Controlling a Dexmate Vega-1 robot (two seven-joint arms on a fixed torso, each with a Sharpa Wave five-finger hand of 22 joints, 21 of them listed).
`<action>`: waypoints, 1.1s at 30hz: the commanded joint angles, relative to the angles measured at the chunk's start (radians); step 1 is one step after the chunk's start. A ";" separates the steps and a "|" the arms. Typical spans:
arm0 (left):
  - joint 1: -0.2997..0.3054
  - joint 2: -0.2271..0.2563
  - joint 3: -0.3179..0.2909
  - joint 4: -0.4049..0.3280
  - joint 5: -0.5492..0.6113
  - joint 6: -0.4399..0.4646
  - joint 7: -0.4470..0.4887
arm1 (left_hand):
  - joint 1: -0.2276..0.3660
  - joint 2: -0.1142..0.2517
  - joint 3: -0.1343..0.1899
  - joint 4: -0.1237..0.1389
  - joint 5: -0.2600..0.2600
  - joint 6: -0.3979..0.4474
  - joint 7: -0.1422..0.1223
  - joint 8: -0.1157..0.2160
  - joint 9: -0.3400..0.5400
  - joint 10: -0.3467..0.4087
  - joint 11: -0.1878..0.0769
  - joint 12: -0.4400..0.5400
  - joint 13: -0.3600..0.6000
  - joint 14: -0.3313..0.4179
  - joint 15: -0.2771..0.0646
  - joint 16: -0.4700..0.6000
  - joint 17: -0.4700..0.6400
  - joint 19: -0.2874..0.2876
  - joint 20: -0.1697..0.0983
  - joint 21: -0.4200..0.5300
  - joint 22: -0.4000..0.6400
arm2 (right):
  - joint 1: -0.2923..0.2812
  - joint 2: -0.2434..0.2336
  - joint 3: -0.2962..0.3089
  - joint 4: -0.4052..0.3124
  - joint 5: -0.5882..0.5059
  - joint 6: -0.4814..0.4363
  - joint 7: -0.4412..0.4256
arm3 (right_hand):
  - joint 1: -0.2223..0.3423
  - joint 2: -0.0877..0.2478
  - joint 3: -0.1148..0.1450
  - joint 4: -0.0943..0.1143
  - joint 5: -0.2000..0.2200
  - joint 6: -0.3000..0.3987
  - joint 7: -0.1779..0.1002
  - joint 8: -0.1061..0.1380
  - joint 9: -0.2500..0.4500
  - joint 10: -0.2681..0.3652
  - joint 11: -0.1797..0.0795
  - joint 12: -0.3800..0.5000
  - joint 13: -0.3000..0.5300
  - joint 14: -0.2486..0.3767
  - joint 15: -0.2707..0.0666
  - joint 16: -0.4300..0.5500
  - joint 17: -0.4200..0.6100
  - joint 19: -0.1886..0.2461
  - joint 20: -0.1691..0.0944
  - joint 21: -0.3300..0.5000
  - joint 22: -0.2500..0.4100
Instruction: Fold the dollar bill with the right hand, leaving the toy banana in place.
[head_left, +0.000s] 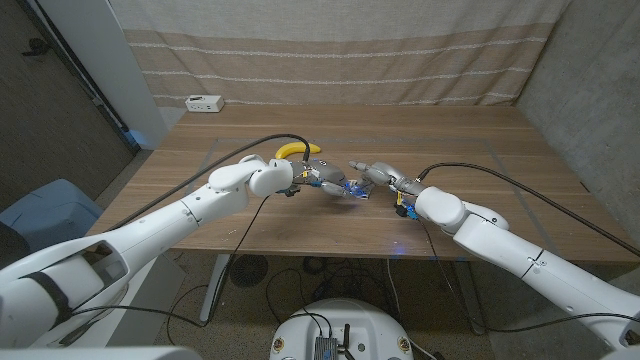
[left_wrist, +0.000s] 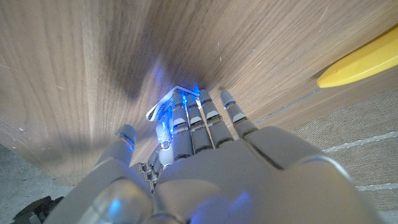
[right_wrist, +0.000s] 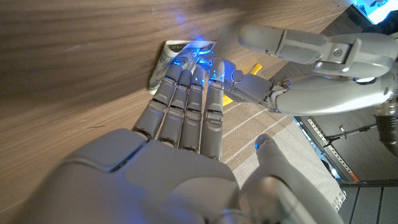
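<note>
The dollar bill (head_left: 353, 191) lies on the wooden table between my two hands, lit blue by the fingertip lights. My right hand (head_left: 378, 177) reaches over it with its fingers stretched out; the fingertips (right_wrist: 198, 67) press on the bill (right_wrist: 166, 57), whose near edge looks doubled over, and the thumb stands apart. My left hand (head_left: 322, 181) comes from the other side, and its fingertips (left_wrist: 198, 99) touch the bill's edge (left_wrist: 163, 107). The yellow toy banana (head_left: 297, 150) lies just behind the left hand, apart from the bill, with its tip (left_wrist: 360, 59) in the left wrist view.
A white power strip (head_left: 204, 102) sits at the table's far left corner. A striped curtain (head_left: 330, 50) hangs behind the table. Black cables run along both arms. The near table edge (head_left: 330, 255) is close below the hands.
</note>
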 joint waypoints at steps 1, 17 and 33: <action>0.008 0.003 -0.001 -0.014 0.004 0.001 -0.027 | -0.007 0.000 -0.003 0.000 0.004 0.018 0.004 0.012 0.145 -0.002 -0.002 0.006 0.001 0.011 -0.024 0.000 0.000 0.000 -0.003 -0.001 0.003 | -0.022 -0.022 0.010 -0.031 0.006 -0.086 -0.056 | 0.017 0.052 0.018 0.008 0.002 -0.075 -0.002 -0.012 0.005 -0.076 0.009 -0.019 0.003 -0.066 0.001 -0.028 0.007 -0.043 0.000 -0.020 0.001; 0.012 0.004 -0.004 -0.025 0.013 0.010 -0.026 | -0.009 0.000 -0.003 0.000 0.005 0.015 0.007 0.012 0.145 -0.006 -0.003 0.005 0.001 0.011 -0.025 -0.001 0.000 0.000 -0.003 -0.004 0.003 | -0.069 -0.047 0.020 -0.070 -0.088 -0.040 -0.192 | 0.037 0.055 0.032 0.012 -0.001 -0.094 -0.003 -0.004 0.007 -0.102 0.008 -0.016 0.004 -0.109 -0.014 -0.039 0.019 -0.085 -0.002 -0.044 0.000; 0.034 0.013 -0.029 -0.047 0.010 0.016 0.032 | -0.011 0.004 -0.001 0.000 0.005 -0.035 -0.012 0.001 0.146 -0.029 0.016 -0.001 0.002 -0.012 -0.010 -0.010 0.000 -0.004 -0.003 -0.010 0.003 | -0.169 0.007 0.087 0.003 -0.215 0.198 -0.408 | 0.100 0.077 0.067 -0.017 -0.012 -0.184 -0.038 -0.009 0.008 -0.195 -0.018 -0.024 0.004 -0.203 -0.049 -0.050 0.029 -0.170 -0.012 -0.086 -0.001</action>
